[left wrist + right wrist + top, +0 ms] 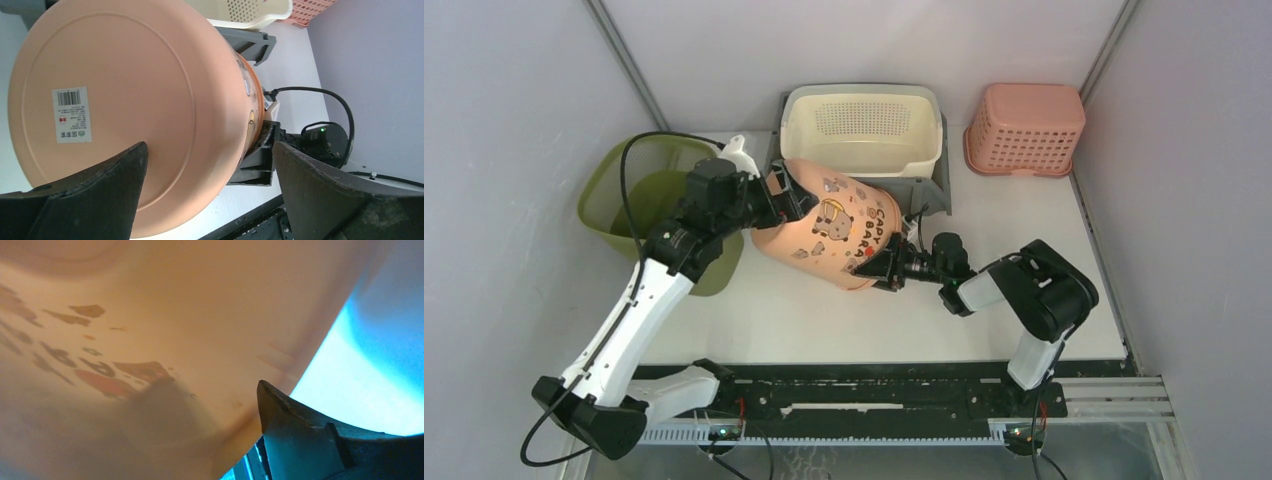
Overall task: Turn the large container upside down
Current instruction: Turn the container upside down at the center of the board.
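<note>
Peach container [834, 235] lies tilted on its side on the table [804, 320], cream bin [861, 92] just behind it. My worry: loosely held, it rolls and settles mouth-up. Left pincer [786, 196] gapes wide at its base, gripping nothing. Right pincer [886, 268] straddles its rim; I cannot tell whether it grips.

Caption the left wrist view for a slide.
Open left tool flanks the barcode-labelled base of the tipped peach container.

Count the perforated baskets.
2: a cream basket at the back centre, behind the peach tub; a pink basket at the back right corner. None seems hidden.
</note>
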You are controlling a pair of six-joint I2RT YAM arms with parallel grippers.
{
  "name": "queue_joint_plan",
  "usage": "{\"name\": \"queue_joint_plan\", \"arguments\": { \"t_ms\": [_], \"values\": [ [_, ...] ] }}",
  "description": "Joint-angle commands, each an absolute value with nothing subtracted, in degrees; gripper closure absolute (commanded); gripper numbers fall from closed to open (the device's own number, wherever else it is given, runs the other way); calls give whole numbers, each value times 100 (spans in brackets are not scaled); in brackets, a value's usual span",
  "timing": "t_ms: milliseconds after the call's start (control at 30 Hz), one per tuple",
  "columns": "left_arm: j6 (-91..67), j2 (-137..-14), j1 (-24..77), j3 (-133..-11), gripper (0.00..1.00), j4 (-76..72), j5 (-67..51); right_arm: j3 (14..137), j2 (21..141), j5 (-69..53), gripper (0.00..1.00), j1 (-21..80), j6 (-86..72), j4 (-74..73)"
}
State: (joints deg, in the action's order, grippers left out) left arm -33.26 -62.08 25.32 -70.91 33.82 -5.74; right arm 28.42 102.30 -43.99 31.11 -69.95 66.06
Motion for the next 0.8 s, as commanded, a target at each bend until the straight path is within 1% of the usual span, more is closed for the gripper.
{"name": "queue_joint_plan", "arguments": {
  "t_ms": [0,233,400,767],
  "values": [
    [-3408,-6380,2886,-7517,2,3305,-701,2672,9999,-3815,25,2995,-6190,3797],
    [-3405,-6701,3416,-7749,2,3299,-570,2663,9296,-3436,24,2953,-5331,2253],
    [-3397,-6913,3719,-7794,2,3300,-483,2450,8675,-3252,24,2985,-5069,1659],
    [-3352,-7282,3979,-7924,2,3234,-387,2376,6676,-2657,23,3336,-4749,-6]
  ]
}}
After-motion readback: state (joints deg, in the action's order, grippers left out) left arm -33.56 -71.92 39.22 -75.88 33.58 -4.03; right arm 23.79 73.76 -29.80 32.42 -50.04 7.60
